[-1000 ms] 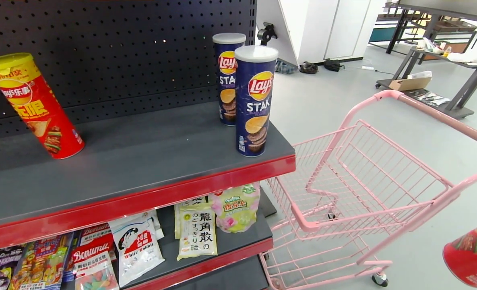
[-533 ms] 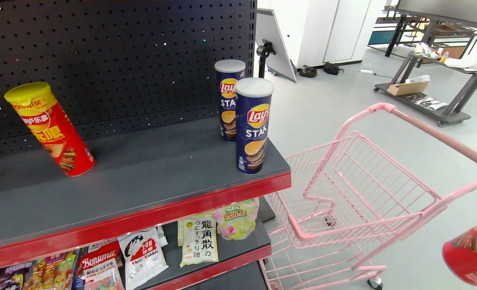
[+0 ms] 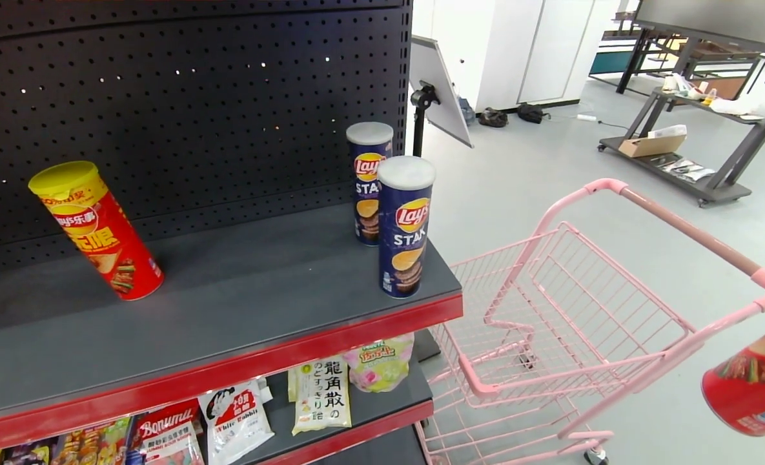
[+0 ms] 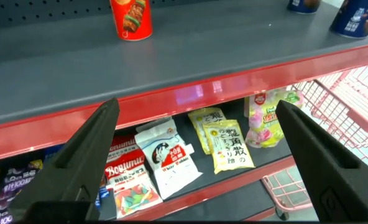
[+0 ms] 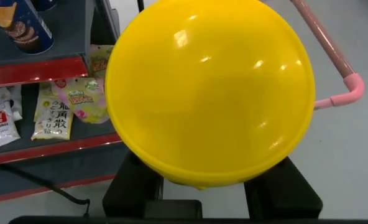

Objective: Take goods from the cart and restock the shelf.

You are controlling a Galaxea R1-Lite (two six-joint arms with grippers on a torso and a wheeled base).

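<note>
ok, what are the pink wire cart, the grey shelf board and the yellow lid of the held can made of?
Pink wire shopping cart: probably steel wire and tube with a smooth pink coating; thin welded grid.
Dark grey shelf board: likely painted sheet metal, matte top, glossy red front lip.
Round yellow lid of the red chip can: plastic by the look, glossy, with sharp highlights.

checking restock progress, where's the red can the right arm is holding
In the head view the held red can is at the lower right edge, just below the near end of the pink cart handle, well right of the shelf.
</note>
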